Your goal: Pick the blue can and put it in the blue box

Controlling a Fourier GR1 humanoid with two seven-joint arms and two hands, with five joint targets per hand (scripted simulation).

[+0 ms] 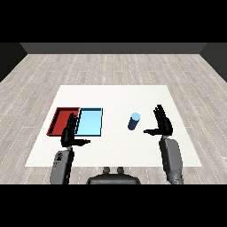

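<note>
Nothing is done yet: your blue can (134, 121) stands at frame centre, right of the blue tray (90, 123). Your right hand (162, 122), spread wide, waits beside it; everything remains.

Head view, looking down across table (133, 95).

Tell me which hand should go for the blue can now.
The right hand, probably. It is open beside the blue can, thumb pointing toward it, nothing between them. The left hand is open over the near edges of the red tray and blue tray, farther from the can.
</note>
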